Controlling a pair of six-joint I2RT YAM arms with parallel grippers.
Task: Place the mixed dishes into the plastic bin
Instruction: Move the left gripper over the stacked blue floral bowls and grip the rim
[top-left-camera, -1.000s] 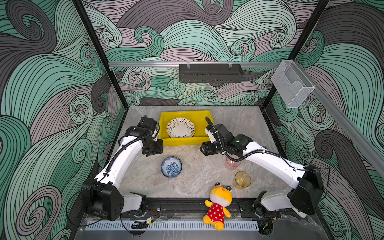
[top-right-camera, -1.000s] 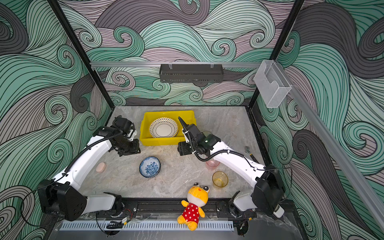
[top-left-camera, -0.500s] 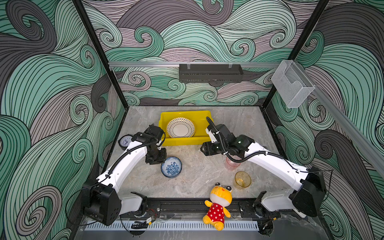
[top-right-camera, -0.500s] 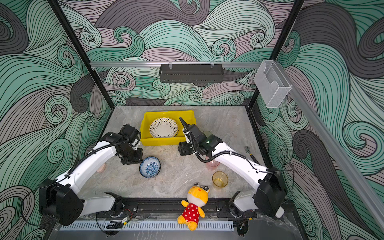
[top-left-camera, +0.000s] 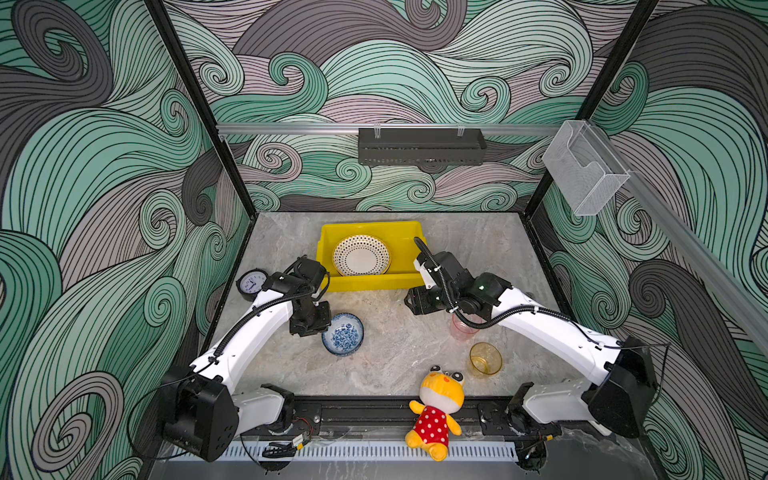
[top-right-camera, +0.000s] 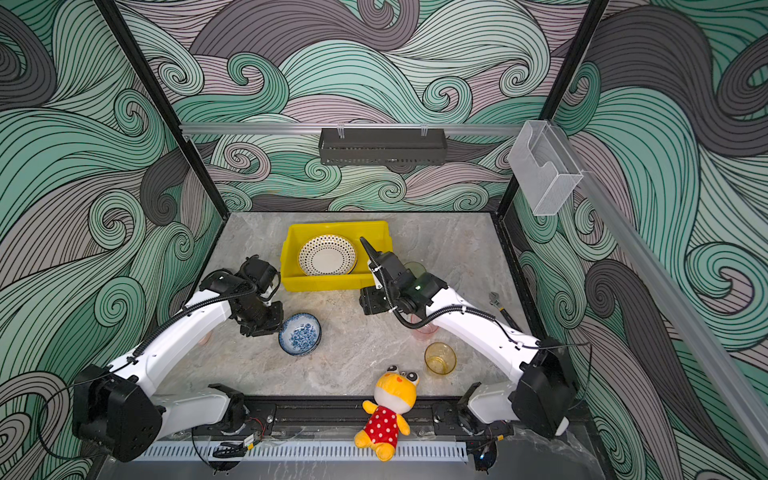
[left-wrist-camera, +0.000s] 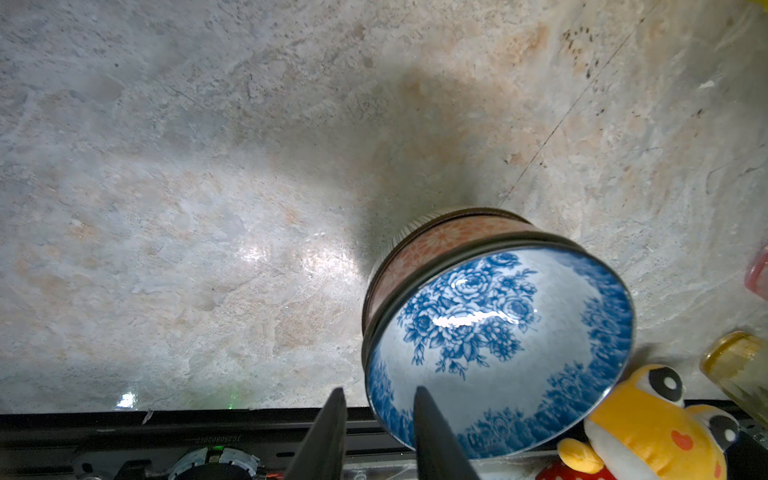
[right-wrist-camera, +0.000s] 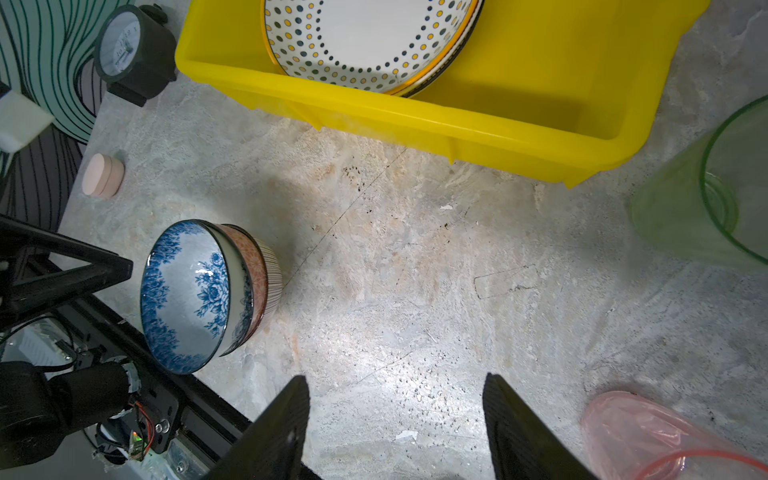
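Now that the left claw (left-wrist-camera: 378, 390) has swung from the yellow bin (top-left-camera: 365, 286) to the bowl stack (top-left-camera: 343, 334), its jaws stand narrowly parted astride the rim, unclamped. The stack sits on the surface (top-left-camera: 395, 345), outside the bin; pickup seems next. Right claw (right-wrist-camera: 397, 378): wide open, empty, unmoved.

The only legible marking is a small light-printed code, seen upside down in the left wrist view on the black base rail (left-wrist-camera: 124, 428), which starts with "JG" followed by digits too blurred to confirm, while the dial numerals on the clock (right-wrist-camera: 124, 45) are too small to read.
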